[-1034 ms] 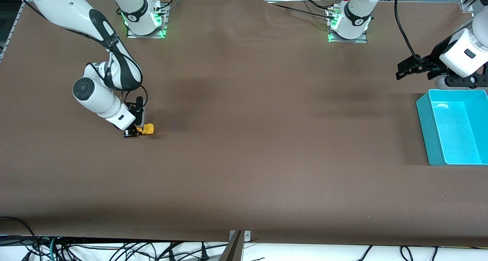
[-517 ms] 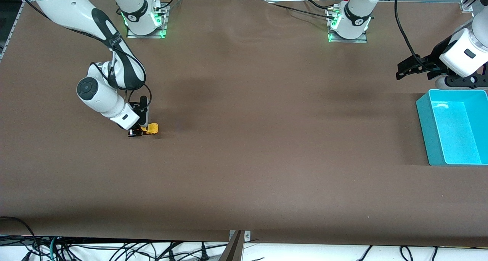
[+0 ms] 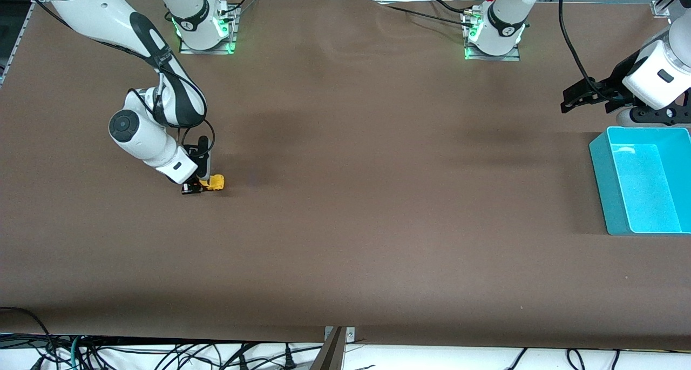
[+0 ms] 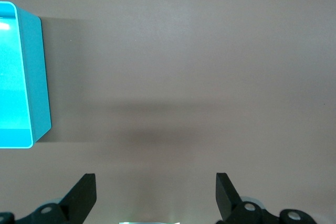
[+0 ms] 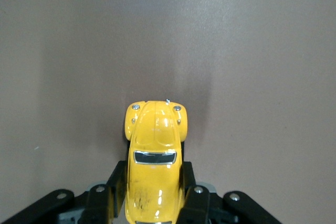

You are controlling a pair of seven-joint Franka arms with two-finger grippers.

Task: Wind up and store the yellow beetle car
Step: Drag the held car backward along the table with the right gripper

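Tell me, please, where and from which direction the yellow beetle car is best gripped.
Grip the yellow beetle car across its two flat flanks at mid-body, coming from straight above. The rounded roof and hood would probably slip. The right gripper already pinches it this way at table level; the left gripper waits open beside the turquoise bin.

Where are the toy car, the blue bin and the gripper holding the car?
toy car (image 5: 155, 156), right wrist view, roof.
blue bin (image 3: 603, 186), front view, side wall.
right gripper (image 3: 201, 185), front view, between fingertips.
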